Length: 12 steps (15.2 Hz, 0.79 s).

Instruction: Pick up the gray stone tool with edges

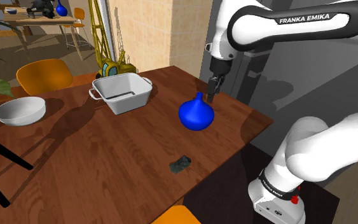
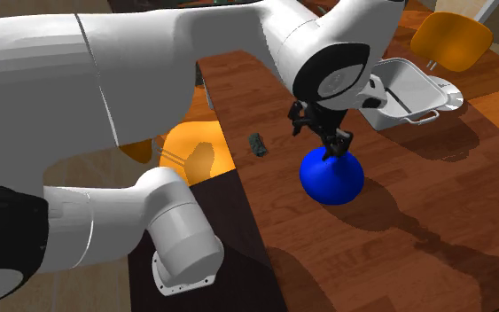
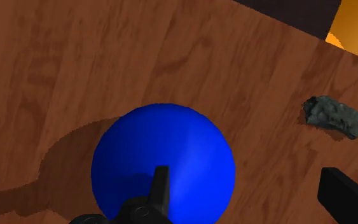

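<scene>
Pincer (image 1: 212, 91): open, empty, hovering above the blue vase (image 1: 196, 114).
Stone (image 1: 180, 165): lies apart, near the bench (image 1: 126, 143) edge.
Your move: clear the vase, then straddle the stone's narrow width.

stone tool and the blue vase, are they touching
Apart. The wrist view shows a strip of bare table between the stone tool and the blue vase.

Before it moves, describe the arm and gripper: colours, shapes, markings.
The arm is white, built of thick rounded links with dark joints. One link carries a black band with white lettering, FRANKA EMIKA. Near the base sits a small red mark. The gripper is all black, with two slim, flat fingers.
</scene>
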Available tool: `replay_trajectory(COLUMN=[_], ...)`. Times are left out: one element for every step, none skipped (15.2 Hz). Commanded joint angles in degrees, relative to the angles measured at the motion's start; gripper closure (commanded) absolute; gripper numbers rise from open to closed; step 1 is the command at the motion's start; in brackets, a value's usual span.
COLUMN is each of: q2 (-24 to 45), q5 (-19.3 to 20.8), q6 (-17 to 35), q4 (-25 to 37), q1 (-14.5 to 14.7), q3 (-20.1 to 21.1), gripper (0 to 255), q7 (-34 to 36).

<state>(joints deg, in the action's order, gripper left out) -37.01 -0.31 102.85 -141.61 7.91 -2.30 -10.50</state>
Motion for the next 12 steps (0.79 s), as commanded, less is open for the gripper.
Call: replay_trajectory(q2=[2.18, 3.15, 4.12, 5.08, 6.04, 7.00, 7.95, 8.89, 9.82, 10.74, 11.66, 12.56], q5=[-0.53, -0.83, -1.14, -1.45, -1.78, -2.11, -2.45, -2.80, -3.16, -3.52, -3.91, -4.30], q6=[2.95, 4.45, 5.94, 7.42, 8.88, 10.33, 11.77, 13.20, 14.62, 16.03, 17.44, 18.83], q4=[-0.79, -1.40, -1.99, -2.57, -3.15, -3.72, -4.28, -4.84, -5.40, -5.95, -6.51, -7.07], q1=[2.35, 3.51, 4.67, 5.83, 6.99, 8.15, 9.31, 10.50, 11.65, 12.83, 13.98, 15.14], q3=[0.10, 0.22, 0.35, 0.50, 0.66, 0.84, 1.04, 1.23, 1.46, 1.68, 1.94, 2.21], gripper=[0, 0, 0, 0, 0, 0, 0, 0, 0, 0, 0, 0], q7=[-4.10, -6.01, -7.92, -9.84, -11.75, -13.67, -15.59, -17.51, -19.44, -21.36, -23.29, -25.23])
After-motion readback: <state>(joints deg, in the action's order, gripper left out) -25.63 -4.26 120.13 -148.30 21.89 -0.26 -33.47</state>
